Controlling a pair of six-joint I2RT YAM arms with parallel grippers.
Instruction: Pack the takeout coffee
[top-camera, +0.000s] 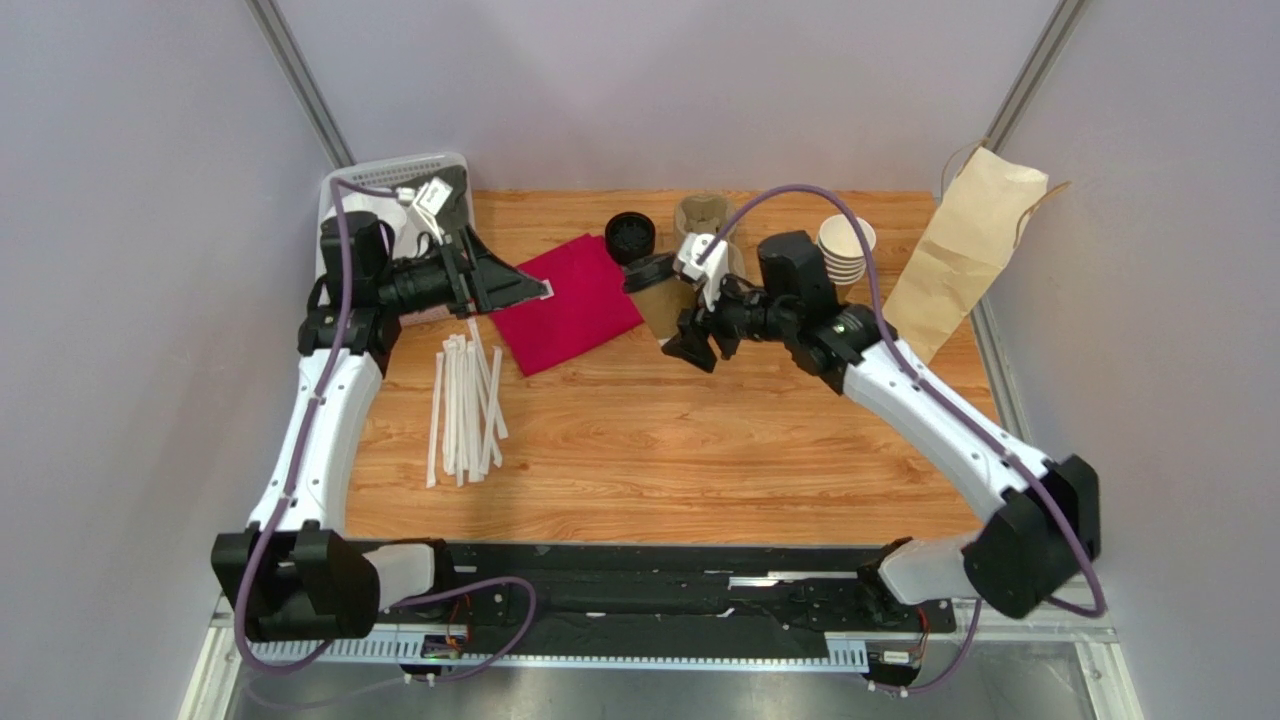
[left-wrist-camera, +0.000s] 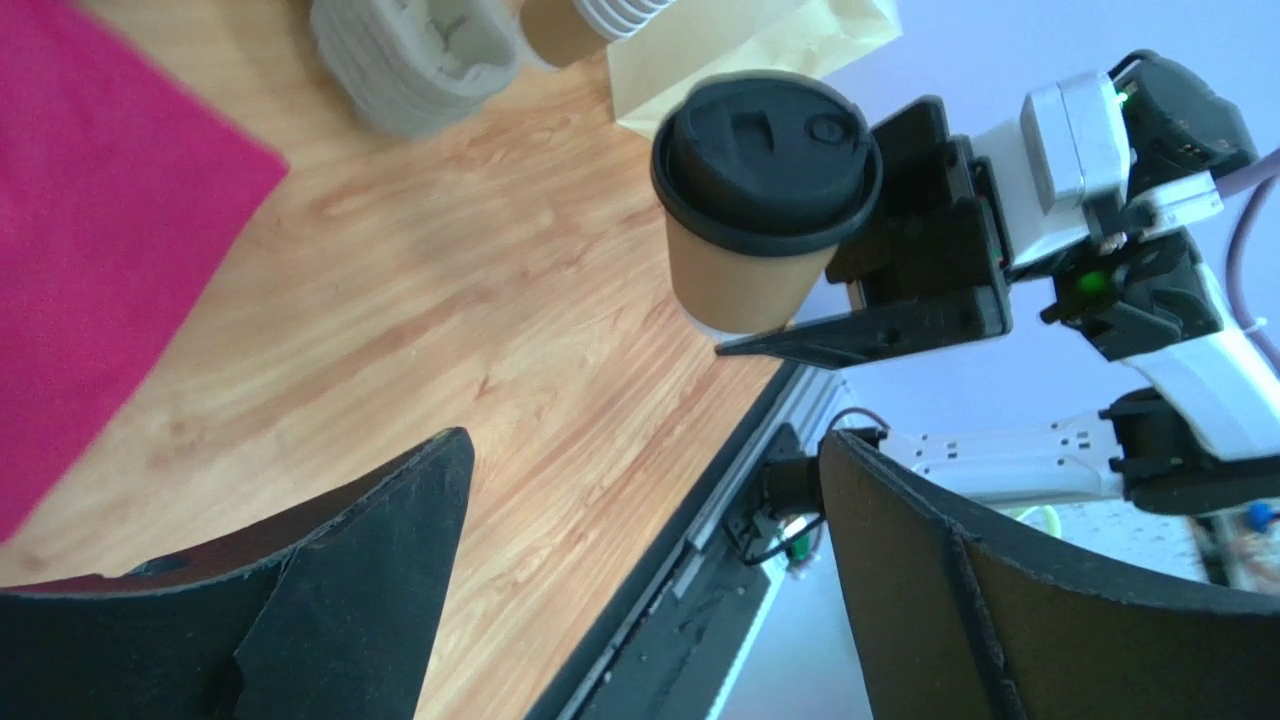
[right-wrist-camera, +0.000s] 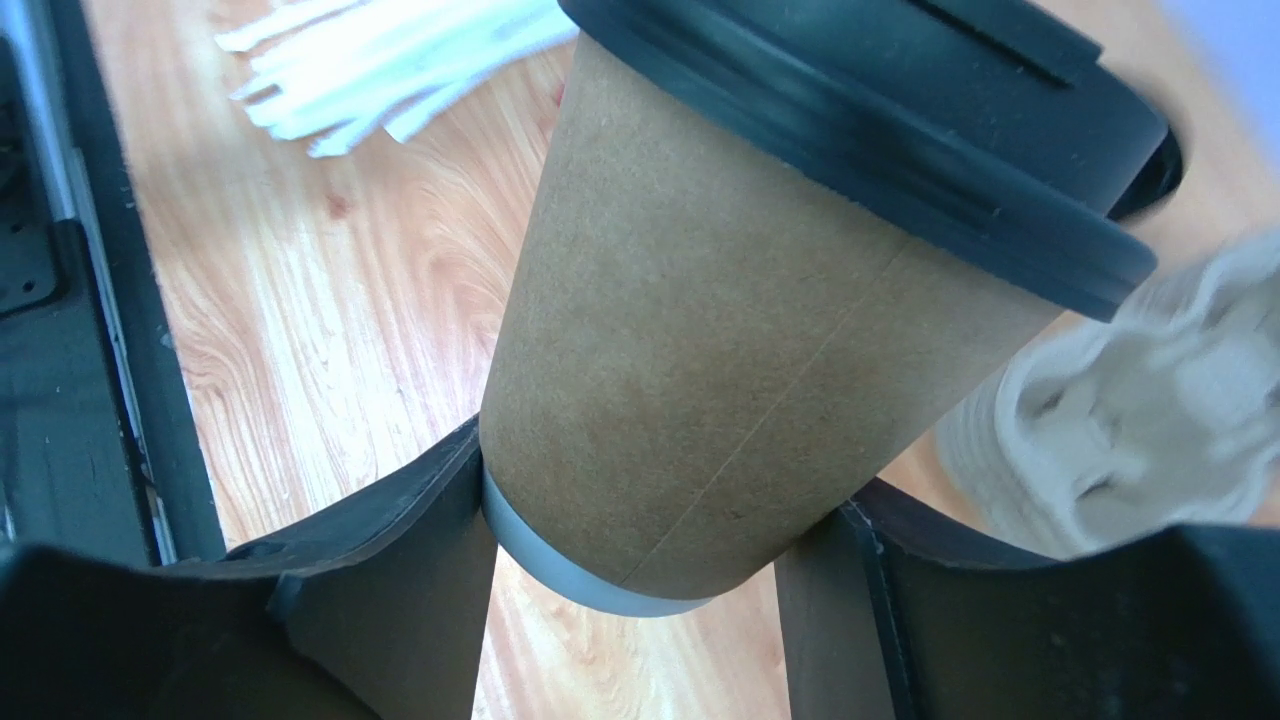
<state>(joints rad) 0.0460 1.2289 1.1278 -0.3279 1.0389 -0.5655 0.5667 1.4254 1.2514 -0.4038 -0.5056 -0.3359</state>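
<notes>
The takeout coffee (right-wrist-camera: 721, 345), a brown paper cup with a black lid, is held tilted above the wood by my right gripper (right-wrist-camera: 639, 555), whose jaws press on its lower sides. From above, the cup (top-camera: 657, 308) and right gripper (top-camera: 679, 323) are at the table's back middle. The left wrist view shows the cup (left-wrist-camera: 759, 210) lid-on in the right gripper's fingers (left-wrist-camera: 917, 255). My left gripper (left-wrist-camera: 646, 495) is open and empty, hovering at the magenta cloth's left edge (top-camera: 504, 282).
A magenta cloth (top-camera: 568, 300) lies at back centre-left, white stirrers (top-camera: 466, 405) in front of it. A loose black lid (top-camera: 630, 236), pulp carriers (top-camera: 702, 215), stacked paper cups (top-camera: 845, 248) and a brown paper bag (top-camera: 962, 248) line the back. A white basket (top-camera: 391, 188) sits at back left.
</notes>
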